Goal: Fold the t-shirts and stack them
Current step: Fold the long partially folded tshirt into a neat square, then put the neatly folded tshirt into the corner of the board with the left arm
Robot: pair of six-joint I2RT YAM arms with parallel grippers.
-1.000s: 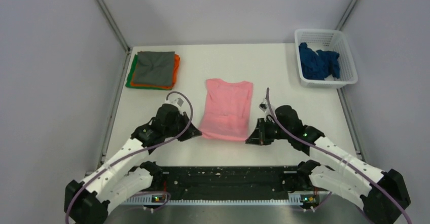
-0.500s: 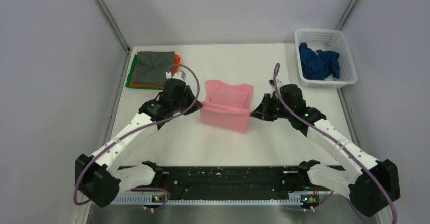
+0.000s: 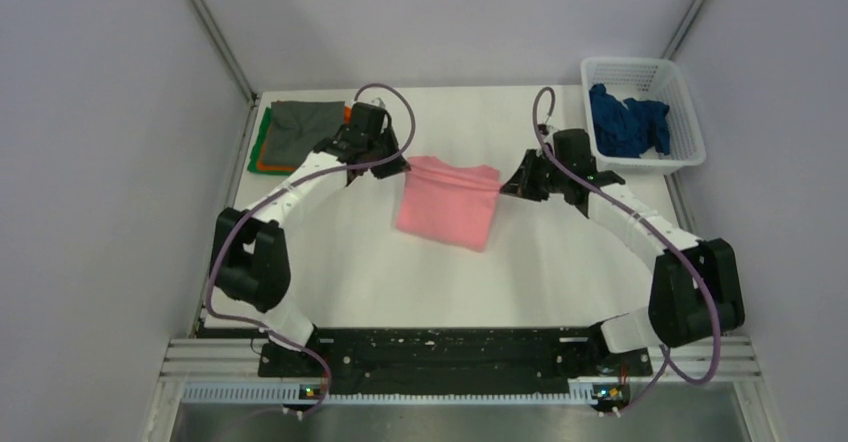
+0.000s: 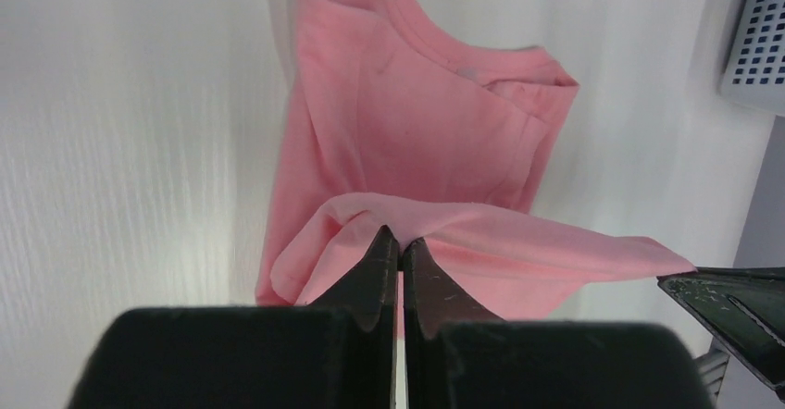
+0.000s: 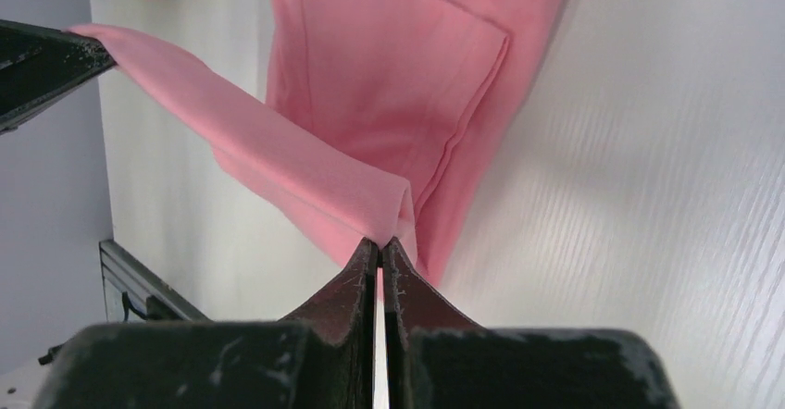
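Pink t-shirt lay folded at centre of the table; left gripper clamped tight on its ten-o'clock corner; right gripper pinched its two-o'clock corner, the edge taut between them.

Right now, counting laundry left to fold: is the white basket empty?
No, a crumpled dark blue t-shirt lies inside the mesh basket.

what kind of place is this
Probably a robot lab test cell: grey partition walls enclose a white table, with a left arm and right arm mounted on a metal rail at its near edge.
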